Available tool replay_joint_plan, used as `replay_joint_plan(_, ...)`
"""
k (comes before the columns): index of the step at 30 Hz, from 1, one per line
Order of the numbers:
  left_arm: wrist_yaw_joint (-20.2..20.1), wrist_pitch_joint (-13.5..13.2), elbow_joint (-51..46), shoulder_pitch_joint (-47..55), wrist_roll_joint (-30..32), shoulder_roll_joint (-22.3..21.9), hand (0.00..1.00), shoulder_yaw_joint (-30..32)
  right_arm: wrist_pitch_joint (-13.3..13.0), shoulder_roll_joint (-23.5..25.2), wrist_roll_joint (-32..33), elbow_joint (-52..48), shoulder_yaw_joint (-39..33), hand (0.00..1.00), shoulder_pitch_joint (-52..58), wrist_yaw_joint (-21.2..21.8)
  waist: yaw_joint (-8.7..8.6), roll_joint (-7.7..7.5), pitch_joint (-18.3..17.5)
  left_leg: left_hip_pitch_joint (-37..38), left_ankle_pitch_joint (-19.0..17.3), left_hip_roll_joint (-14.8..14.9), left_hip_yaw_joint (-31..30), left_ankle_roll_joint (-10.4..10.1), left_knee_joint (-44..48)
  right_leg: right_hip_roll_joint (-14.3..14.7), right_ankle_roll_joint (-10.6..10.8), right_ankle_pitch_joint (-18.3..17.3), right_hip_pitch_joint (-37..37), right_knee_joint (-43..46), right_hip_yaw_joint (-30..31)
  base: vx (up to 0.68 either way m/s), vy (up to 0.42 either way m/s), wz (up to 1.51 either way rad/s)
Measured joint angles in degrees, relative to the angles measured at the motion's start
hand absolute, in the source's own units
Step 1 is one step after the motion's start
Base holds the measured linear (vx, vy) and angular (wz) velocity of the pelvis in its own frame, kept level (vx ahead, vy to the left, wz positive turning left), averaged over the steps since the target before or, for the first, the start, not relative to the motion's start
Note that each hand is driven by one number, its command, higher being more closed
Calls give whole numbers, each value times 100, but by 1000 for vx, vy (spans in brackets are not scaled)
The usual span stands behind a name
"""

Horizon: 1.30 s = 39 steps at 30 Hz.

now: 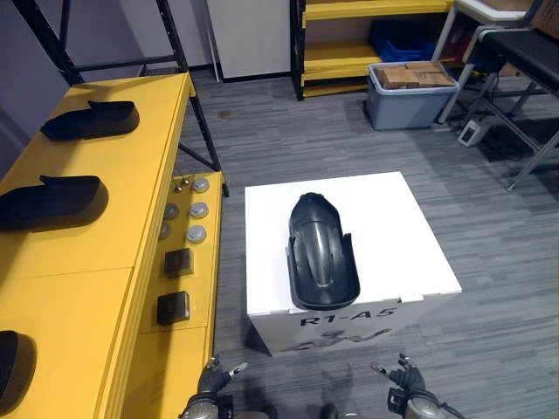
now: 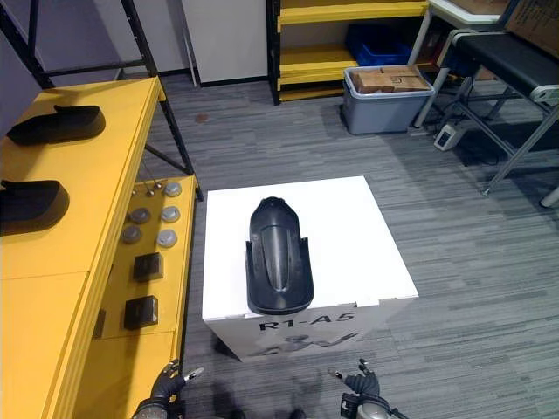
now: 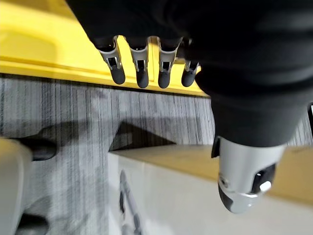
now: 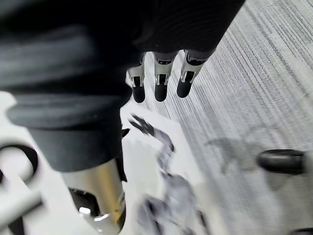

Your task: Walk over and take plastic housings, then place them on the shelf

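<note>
- Yellow shelf (image 1: 131, 183), far left: black housings (image 1: 52, 201) lying along its top.
- Left hand (image 1: 212, 381), low beside the shelf: fingers straight, holding nothing.
- White box (image 1: 393, 227), centre: one black plastic housing (image 1: 321, 253) lying lengthwise on its top, apart from both hands.
- Right hand (image 1: 405, 381), low, right of the box front: fingers relaxed, empty.
- Grey bin (image 1: 410, 105), back right: cardboard box (image 1: 417, 74) inside.

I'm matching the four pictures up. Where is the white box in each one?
Left eye view: box in the centre, with the housing on top.
Right eye view: centre, slightly further left.
Left wrist view: likely its white side, next to the floor.
Right wrist view: its printed side, close up.
Shared landmark: the grey striped floor.
</note>
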Motion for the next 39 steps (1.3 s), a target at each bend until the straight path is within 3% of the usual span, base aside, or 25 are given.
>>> replay_joint_plan(5,3,0,-78,190,0,12,0,181,5,-348,362,-733,-1573,0,149,-303,-22,-89,-106,203,16,25,88,-14,-225,26,49,-32,103,-72,96,54,15,-9)
replay_joint_plan(10,-25,0,-257,480,0,-14,0,193,3,-953,535,-2494,-2089,0,312,-631,-43,-173,-316,279,49,30,208,-16,-368,39,70,-50,77,-72,225,7,13,-12)
replay_joint_plan(12,-42,-1,-256,537,-2,-20,0,172,-28,-1114,567,-3231,-1909,0,308,-694,-50,-192,-408,275,63,31,220,6,-414,47,69,-50,37,-72,253,-28,8,-12)
replay_joint_plan(14,-56,-5,-238,631,-64,-17,0,131,-224,-1171,612,-4015,-1327,0,191,-697,-102,-240,-489,279,108,31,217,38,-469,58,66,-47,-7,-68,268,-40,-5,-3)
replay_joint_plan(16,-86,-6,-230,657,-126,-14,0,72,-303,-1170,616,-4258,-957,0,114,-652,-109,-250,-498,281,117,31,217,48,-469,61,60,-41,-7,-60,274,-38,-4,-1)
replay_joint_plan(20,-163,-14,-119,657,-210,51,0,-201,-474,-1171,584,-4913,517,0,-271,-313,-63,-252,-501,265,147,25,210,68,-467,81,37,51,-7,-147,300,-40,8,-1)
replay_joint_plan(25,-264,-36,-119,607,-208,94,0,-366,-558,-1043,342,-5070,1897,0,-566,239,8,-255,-481,140,228,-37,86,113,-472,70,41,207,26,-388,220,-23,17,9)
replay_joint_plan(30,-264,-76,-122,595,-199,99,0,-451,-551,-758,-48,-4909,2239,0,-576,430,3,-265,-423,113,269,-68,-128,143,-481,43,53,262,172,-574,5,-13,5,25)
replay_joint_plan(35,-247,-69,-122,476,-143,95,0,-514,-105,-250,-1546,-4304,2222,0,-644,280,128,-269,-306,94,384,-92,-265,138,-627,39,29,286,167,-638,-122,-22,7,13)
replay_joint_plan(39,-199,-26,-122,455,-70,75,0,-515,260,115,-2343,-4124,2048,0,-643,-57,108,-265,-272,67,437,-94,-371,127,-695,50,30,360,203,-773,-218,-2,-3,11)
